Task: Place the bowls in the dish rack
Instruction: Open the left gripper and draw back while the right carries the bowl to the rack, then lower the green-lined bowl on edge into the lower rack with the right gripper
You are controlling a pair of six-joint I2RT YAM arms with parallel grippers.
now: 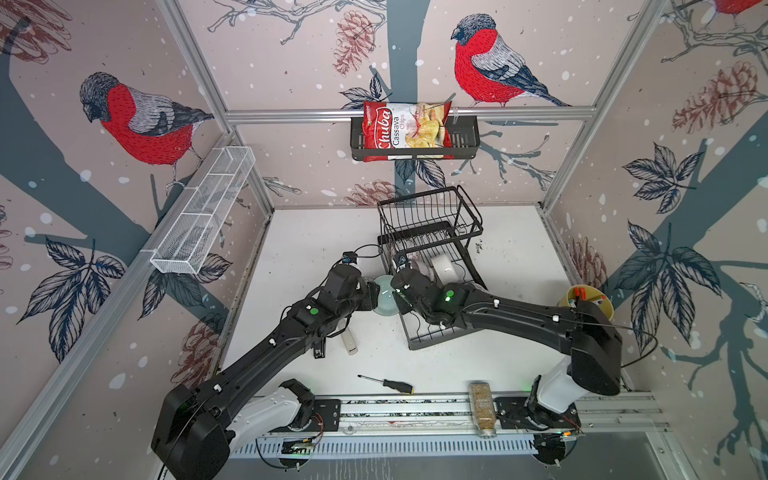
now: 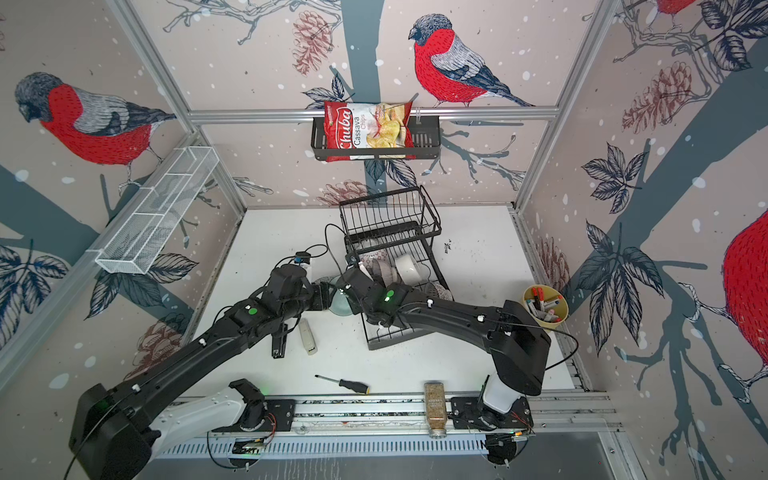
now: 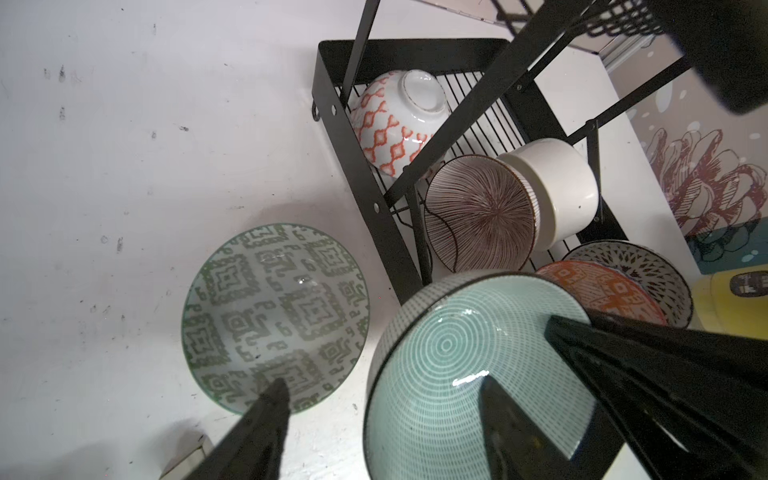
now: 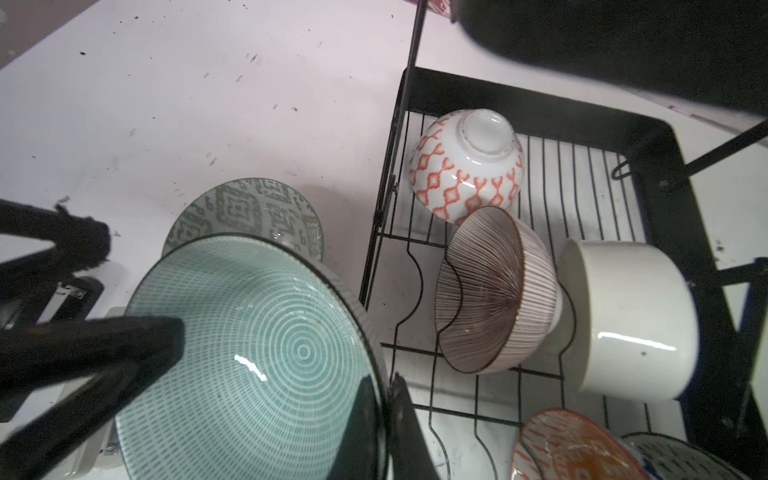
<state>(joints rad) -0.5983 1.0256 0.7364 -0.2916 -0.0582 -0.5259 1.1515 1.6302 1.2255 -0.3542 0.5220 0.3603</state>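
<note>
A pale teal bowl [image 4: 257, 353] hangs tilted just left of the dish rack [image 1: 432, 232], and my right gripper [image 4: 382, 380] is shut on its rim. My left gripper [image 3: 382, 386] is open, one finger inside that teal bowl [image 3: 469, 374] and the other outside it, touching nothing. A green-patterned bowl [image 3: 274, 311] sits upright on the table beside the rack. The rack's lower tier holds an orange-diamond bowl [image 4: 457, 174], a brown-striped bowl [image 4: 494, 299], a white bowl [image 4: 631, 320], an orange bowl [image 4: 569, 449] and a dark-dotted bowl [image 3: 640, 266].
A screwdriver [image 1: 386, 383] and a spice jar [image 1: 482, 409] lie near the front rail. A white bar [image 1: 349, 343] and a small black object [image 1: 319, 348] lie under the left arm. A yellow cup of markers [image 1: 588, 303] stands right of the rack.
</note>
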